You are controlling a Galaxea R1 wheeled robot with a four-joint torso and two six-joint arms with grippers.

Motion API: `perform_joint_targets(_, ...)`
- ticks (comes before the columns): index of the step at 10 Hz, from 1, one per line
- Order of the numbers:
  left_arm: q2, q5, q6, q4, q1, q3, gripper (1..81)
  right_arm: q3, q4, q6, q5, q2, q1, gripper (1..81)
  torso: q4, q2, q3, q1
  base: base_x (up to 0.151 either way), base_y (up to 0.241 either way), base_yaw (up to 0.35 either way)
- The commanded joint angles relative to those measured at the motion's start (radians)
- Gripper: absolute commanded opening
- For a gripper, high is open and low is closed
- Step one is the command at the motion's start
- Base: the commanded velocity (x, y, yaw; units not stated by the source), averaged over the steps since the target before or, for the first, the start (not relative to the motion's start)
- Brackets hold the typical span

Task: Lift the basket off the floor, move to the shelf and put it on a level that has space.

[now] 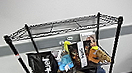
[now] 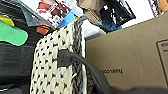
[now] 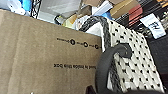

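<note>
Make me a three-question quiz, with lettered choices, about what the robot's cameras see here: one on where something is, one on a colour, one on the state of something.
1. Where is the black pouch with white lettering?
A. On the top tier
B. On the tier below the top
C. On the wall

2. What colour is the basket's woven side?
A. Cream
B. Red
C. Blue

3. What state is the shelf's top tier in?
A. Piled with packets
B. Holding the basket
C. Bare

Answers: 1 B, the head view shows it standing under the top grid. 2 A, both wrist views show cream weave with a dark rim, next to a brown cardboard box. 3 C, only wire grid shows there.
</note>
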Motion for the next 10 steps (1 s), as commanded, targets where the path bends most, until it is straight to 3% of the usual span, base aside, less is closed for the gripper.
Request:
perform_joint_targets(1, -0.031, 0.038, 0.013, -0.003, -0.114, 0.052, 1.0, 0.044, -0.021, 0.006, -0.029, -0.027, 0.103, 1.0, 0.000, 0.000, 0.000, 0.000, 0.079, 0.000, 0.000)
perform_joint_targets(3, -0.031, 0.038, 0.013, -0.003, -0.114, 0.052, 1.0, 0.046, -0.021, 0.005, -0.029, -0.028, 0.103, 1.0, 0.000, 0.000, 0.000, 0.000, 0.068, 0.000, 0.000)
perform_joint_targets(8, -0.037, 0.042, 0.013, -0.004, -0.114, 0.058, 1.0, 0.056, -0.020, 0.005, -0.029, -0.032, 0.103, 1.0, 0.000, 0.000, 0.000, -0.001, 0.000, 0.000, 0.000)
perform_joint_targets(10, -0.070, 0.038, 0.017, -0.001, -0.114, 0.119, 1.0, 0.109, -0.033, 0.005, -0.029, -0.053, 0.106, 1.0, 0.000, 0.000, 0.000, -0.001, 0.000, 0.000, 0.000)
